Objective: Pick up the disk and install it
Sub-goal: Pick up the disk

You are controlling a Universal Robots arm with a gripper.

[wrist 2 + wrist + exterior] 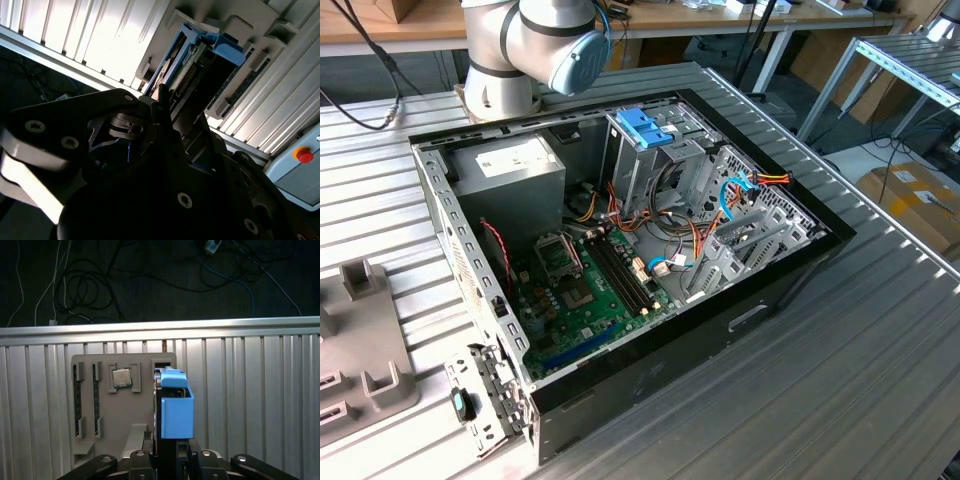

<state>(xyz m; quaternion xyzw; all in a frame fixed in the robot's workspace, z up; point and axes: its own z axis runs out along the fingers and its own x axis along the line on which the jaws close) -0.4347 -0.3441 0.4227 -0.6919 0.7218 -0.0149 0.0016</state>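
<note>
The disk, a flat dark slab edged with smooth bright blue plastic rails, was held in the air above the moulded grey plastic tray, which lay on the ribbed metal table. The black gripper sat at the disk's near end; it had closed on the disk. The tray held slim memory sticks and a square silvery processor. Toward the exterior view's right, the open black computer case contained a green motherboard, a boxy grey power supply and a metal cage topped by a blue latch.
</note>
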